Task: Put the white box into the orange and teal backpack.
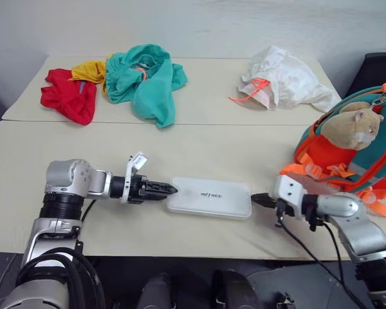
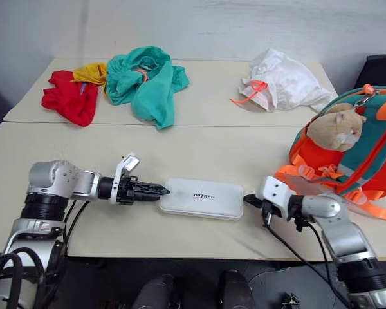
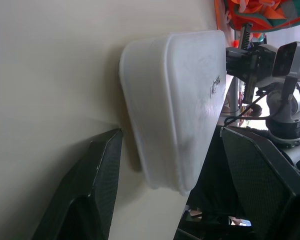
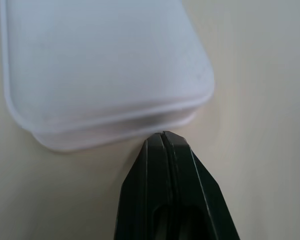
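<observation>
Fingers (image 3: 90, 200) straddle white box (image 1: 209, 196); orange and teal backpack (image 1: 347, 154) apparently closed.

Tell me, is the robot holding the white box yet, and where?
No, nothing is held. The left gripper is open around one short end of the white box. The right gripper is shut, with its tip at the other end.

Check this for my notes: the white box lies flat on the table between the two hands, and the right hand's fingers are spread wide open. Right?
Not quite. The right hand has its fingers pressed shut, as the right wrist view shows. The white box does lie flat on the table, between it and the left hand.
</observation>
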